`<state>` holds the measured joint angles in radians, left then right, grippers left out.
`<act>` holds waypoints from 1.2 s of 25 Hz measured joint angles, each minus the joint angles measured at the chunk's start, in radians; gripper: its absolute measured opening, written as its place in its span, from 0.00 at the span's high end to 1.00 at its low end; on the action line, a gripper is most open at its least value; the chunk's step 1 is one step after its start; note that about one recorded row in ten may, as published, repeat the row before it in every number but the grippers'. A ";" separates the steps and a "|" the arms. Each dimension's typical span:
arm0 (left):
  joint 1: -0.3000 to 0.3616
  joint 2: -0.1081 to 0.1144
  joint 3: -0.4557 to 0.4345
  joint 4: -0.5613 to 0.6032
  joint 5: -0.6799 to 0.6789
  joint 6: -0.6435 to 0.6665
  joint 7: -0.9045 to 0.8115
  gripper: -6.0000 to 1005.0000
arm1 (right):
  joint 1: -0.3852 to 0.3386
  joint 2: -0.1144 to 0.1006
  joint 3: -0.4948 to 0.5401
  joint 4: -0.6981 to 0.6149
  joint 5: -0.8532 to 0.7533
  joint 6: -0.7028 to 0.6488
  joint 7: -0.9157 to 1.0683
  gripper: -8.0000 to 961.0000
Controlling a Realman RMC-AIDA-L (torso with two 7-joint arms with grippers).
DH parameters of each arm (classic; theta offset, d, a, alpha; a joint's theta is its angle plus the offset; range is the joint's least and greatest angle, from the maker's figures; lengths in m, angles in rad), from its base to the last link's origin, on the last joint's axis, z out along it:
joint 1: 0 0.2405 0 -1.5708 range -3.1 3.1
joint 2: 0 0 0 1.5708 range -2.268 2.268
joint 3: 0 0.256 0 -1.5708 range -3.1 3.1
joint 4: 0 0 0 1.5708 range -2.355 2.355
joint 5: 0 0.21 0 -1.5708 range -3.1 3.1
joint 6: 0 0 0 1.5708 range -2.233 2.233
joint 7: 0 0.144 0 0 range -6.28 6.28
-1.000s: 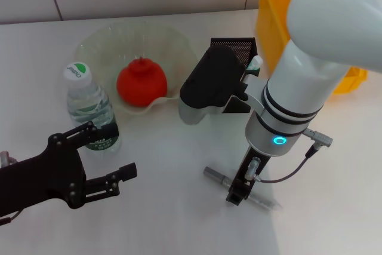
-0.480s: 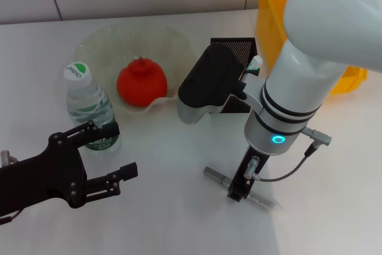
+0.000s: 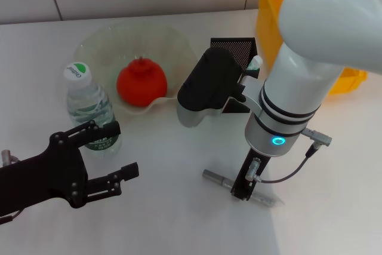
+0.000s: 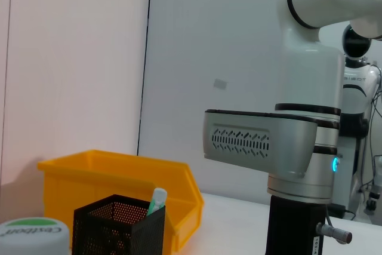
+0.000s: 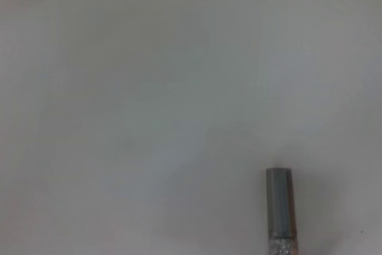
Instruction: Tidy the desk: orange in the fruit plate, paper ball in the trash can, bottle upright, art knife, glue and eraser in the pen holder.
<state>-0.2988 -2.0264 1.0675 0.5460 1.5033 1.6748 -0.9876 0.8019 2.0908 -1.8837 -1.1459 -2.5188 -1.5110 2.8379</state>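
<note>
The orange (image 3: 141, 83) lies in the pale-green fruit plate (image 3: 173, 40). Left of the plate the bottle (image 3: 89, 107) stands upright, its cap (image 4: 30, 234) low in the left wrist view. A white-green glue tube (image 3: 255, 63) sticks out of the black mesh pen holder (image 3: 233, 47), as the left wrist view shows too: glue (image 4: 156, 200), pen holder (image 4: 119, 225). The grey art knife (image 3: 216, 177) lies flat on the table, its end (image 5: 279, 207) visible in the right wrist view. My right gripper (image 3: 242, 188) is down on the knife's middle. My left gripper (image 3: 113, 153) hovers open beside the bottle. Paper ball and eraser are out of view.
The yellow trash can (image 3: 271, 16) stands at the back right, behind the pen holder, and shows as trash can (image 4: 119, 174) in the left wrist view. My right forearm (image 3: 330, 20) hangs in front of the pen holder. The white table (image 3: 167, 219) runs to the front edge.
My right gripper has closed further at the knife. The knife, the left arm and the other things have stayed put.
</note>
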 joint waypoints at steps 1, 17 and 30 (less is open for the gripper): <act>0.000 0.000 0.000 0.000 0.000 0.000 0.000 0.19 | 0.000 0.000 0.000 0.000 0.000 0.000 0.000 0.76; -0.002 -0.002 -0.002 0.000 0.000 0.000 0.002 0.19 | 0.006 0.000 -0.033 0.007 0.001 0.005 0.000 0.81; 0.005 0.000 -0.006 0.000 -0.006 0.002 0.003 0.19 | -0.035 -0.003 0.032 -0.074 0.002 -0.022 0.000 0.85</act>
<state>-0.2941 -2.0265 1.0616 0.5461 1.4977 1.6770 -0.9848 0.7670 2.0878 -1.8517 -1.2204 -2.5168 -1.5333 2.8377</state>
